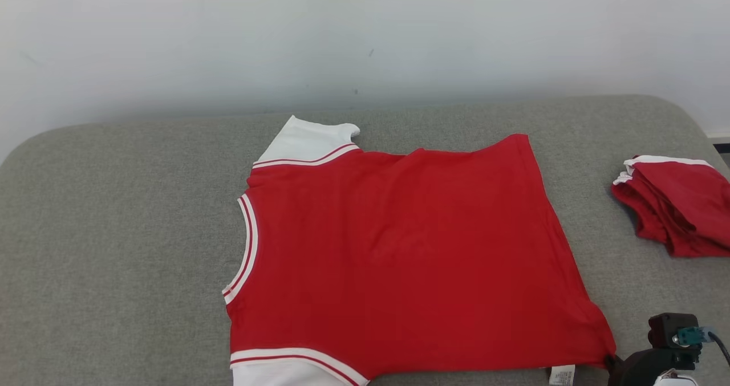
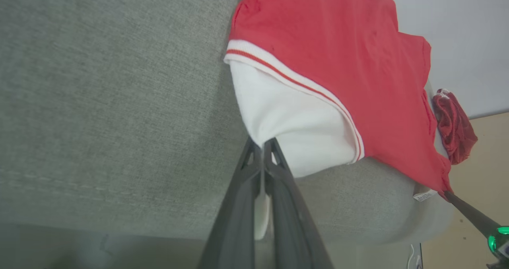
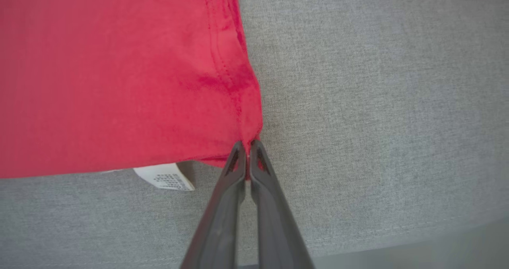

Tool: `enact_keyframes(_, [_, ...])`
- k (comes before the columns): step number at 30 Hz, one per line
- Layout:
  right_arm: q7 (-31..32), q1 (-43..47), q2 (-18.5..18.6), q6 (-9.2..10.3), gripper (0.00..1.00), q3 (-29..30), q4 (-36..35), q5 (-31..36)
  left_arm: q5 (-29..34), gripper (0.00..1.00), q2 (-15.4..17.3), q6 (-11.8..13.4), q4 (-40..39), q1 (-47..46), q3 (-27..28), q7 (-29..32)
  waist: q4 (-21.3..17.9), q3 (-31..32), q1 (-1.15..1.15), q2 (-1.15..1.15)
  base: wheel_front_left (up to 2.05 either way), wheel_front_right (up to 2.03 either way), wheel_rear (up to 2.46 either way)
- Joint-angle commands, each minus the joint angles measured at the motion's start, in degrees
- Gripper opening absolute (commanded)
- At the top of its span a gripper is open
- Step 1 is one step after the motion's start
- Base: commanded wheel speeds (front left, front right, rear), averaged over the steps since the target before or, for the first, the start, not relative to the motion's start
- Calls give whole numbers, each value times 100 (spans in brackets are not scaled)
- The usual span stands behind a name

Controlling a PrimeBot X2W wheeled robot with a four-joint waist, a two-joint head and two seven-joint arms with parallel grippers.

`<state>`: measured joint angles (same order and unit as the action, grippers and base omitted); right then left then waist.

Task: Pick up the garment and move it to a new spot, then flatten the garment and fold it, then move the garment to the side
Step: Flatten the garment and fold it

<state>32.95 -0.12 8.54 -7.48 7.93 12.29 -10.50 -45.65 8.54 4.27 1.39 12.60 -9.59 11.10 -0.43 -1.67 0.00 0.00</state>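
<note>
Garment (image 1: 399, 249) spread flat; left gripper (image 2: 262, 145) clamps its sleeve (image 2: 294, 130), right gripper (image 3: 247, 145) its hem (image 3: 234, 82).

Grey cushion (image 1: 114, 232) lies open left of the garment (image 1: 399, 249); folded red pile (image 1: 678, 203) crowds the right edge

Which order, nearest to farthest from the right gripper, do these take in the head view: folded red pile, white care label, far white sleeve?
1. White care label, just left of the right gripper, at the near corner of the red shirt.
2. Folded red pile, farther back on the right.
3. Far white sleeve, at the back left.
</note>
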Motion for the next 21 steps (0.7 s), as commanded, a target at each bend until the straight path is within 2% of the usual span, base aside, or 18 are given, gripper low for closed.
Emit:
enact_keyframes(1, [-14, 38, -33, -1, 0, 44, -76, -24, -49, 0, -13, 6, -71, -17, 41, -4, -8, -15, 0, 0, 0, 0, 0])
enact_keyframes(6, [-206, -236, -83, -2, 0, 29, -359, -212, -153, 0, -146, 76, -215, -401, 115, -98, -32, -74, 0, 0, 0, 0, 0])
enact_keyframes(11, [-275, -694, 21, -2, 0, -71, -411, -276, -116, 0, -277, 121, -172, -1020, 76, -222, -30, -204, 0, 0, 0, 0, 0])
enact_keyframes(21, [-386, -1697, 107, -2, 0, -233, 152, -288, 155, 0, -407, 121, 521, -2224, -95, -569, -11, -624, 0, 0, 0, 0, 0])
